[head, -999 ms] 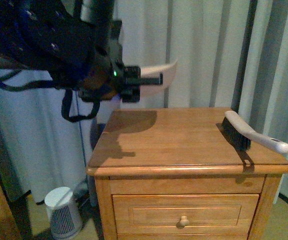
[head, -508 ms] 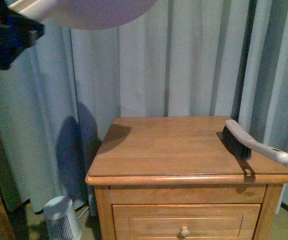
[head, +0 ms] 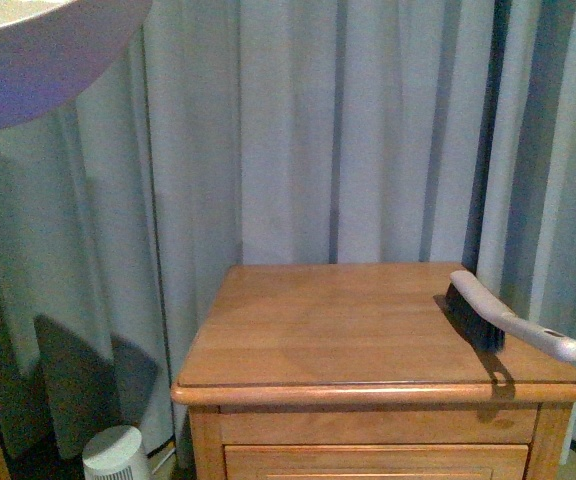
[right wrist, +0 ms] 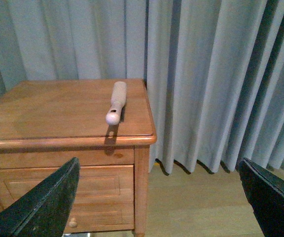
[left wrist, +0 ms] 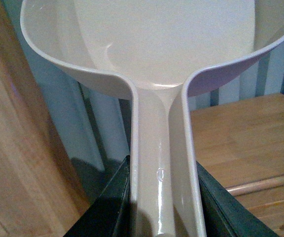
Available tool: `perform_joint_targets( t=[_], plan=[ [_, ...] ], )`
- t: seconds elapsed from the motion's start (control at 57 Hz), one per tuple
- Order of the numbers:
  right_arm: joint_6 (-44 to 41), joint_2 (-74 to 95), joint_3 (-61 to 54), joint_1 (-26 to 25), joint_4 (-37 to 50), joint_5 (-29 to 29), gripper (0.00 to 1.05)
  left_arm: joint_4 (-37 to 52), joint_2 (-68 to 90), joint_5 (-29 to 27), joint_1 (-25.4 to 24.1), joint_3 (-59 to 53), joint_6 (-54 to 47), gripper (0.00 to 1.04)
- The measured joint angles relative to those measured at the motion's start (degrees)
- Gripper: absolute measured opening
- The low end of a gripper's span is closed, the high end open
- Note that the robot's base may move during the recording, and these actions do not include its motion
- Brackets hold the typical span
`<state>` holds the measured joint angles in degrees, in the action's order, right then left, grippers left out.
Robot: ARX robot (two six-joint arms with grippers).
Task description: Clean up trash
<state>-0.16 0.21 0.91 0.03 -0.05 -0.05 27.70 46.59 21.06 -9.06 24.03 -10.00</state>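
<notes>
A cream dustpan [left wrist: 157, 54] fills the left wrist view, and its long handle runs down between the dark jaws of my left gripper [left wrist: 162, 210], which is shut on it. Its pan holds nothing that I can see. The front view catches only the pan's rounded underside [head: 38, 60] in the top left corner, high above the floor. A hand brush [head: 503, 318] with black bristles and a white handle lies on the right side of the wooden nightstand [head: 348, 340]. My right gripper [right wrist: 159, 197] hangs open in front of the nightstand's right side, holding nothing. The trash is out of view.
Grey-blue curtains [head: 368, 130] hang behind and right of the nightstand. A small white ribbed cylinder [head: 116, 455] stands on the floor at its left. Wooden furniture [left wrist: 14, 148] rises beside the dustpan. The brush [right wrist: 117, 101] points toward the right wrist camera; bare floor [right wrist: 196, 202] lies below.
The dustpan and left arm have risen up and to the left; the arm has left the front view and only the pan's underside shows. The nightstand sits lower in the frame.
</notes>
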Motion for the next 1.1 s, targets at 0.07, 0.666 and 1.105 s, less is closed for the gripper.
perform_joint_targets(
  t=[0.07, 0.666, 1.105],
  plan=[
    [0.00, 0.00, 0.00, 0.00, 0.00, 0.00, 0.97, -1.60, -3.82, 2.64, -1.70, -1.79, 0.59, 0.29],
    [-0.02, 0.00, 0.00, 0.00, 0.00, 0.02, 0.97, -12.92, -23.58, 3.65, -2.82, -9.33, 5.05, 0.29],
    [-2.69, 11.30, 1.55, 11.39, 9.88, 29.73, 0.97, -13.11, -24.04, 2.93, -1.79, -9.42, 5.77, 0.29]
  ],
)
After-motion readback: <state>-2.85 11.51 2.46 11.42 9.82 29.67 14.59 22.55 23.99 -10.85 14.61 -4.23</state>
